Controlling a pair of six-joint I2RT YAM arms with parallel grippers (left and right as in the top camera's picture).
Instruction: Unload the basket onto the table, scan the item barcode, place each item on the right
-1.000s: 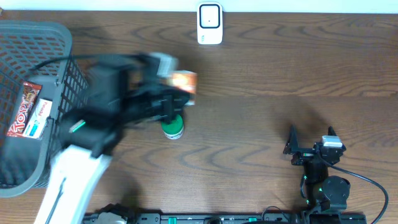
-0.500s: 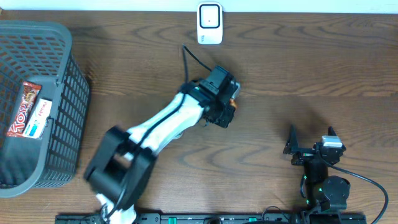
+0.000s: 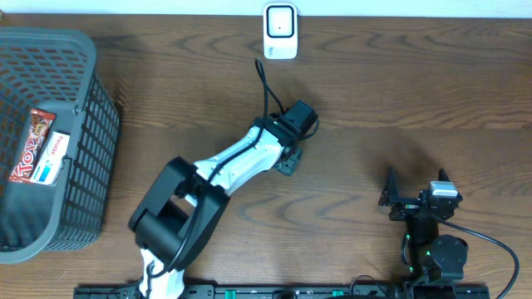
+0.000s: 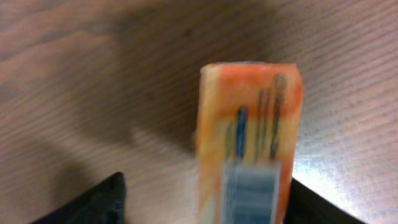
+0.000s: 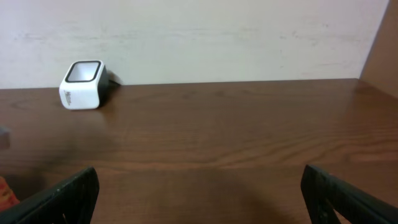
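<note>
Black fingers (image 4: 93, 202) of the left gripper (image 4: 205, 196) have just sprung apart, and the orange box (image 4: 249, 137) they clamped a moment ago now stands unpinched between them on the table (image 4: 74, 74), at mid-frame overhead, hidden under the wrist. That reads as a set-down well below the scanner (image 3: 280, 31) at top centre, and whether the code was read cannot be told. Right gripper (image 5: 199, 193) rests at lower right, its jaws wide and empty.

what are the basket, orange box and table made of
The basket looks like grey plastic, given its moulded mesh walls; the orange box is probably printed cardboard, with sharp folded edges; the table is wood or wood-look laminate, showing grain and sheen.
</note>
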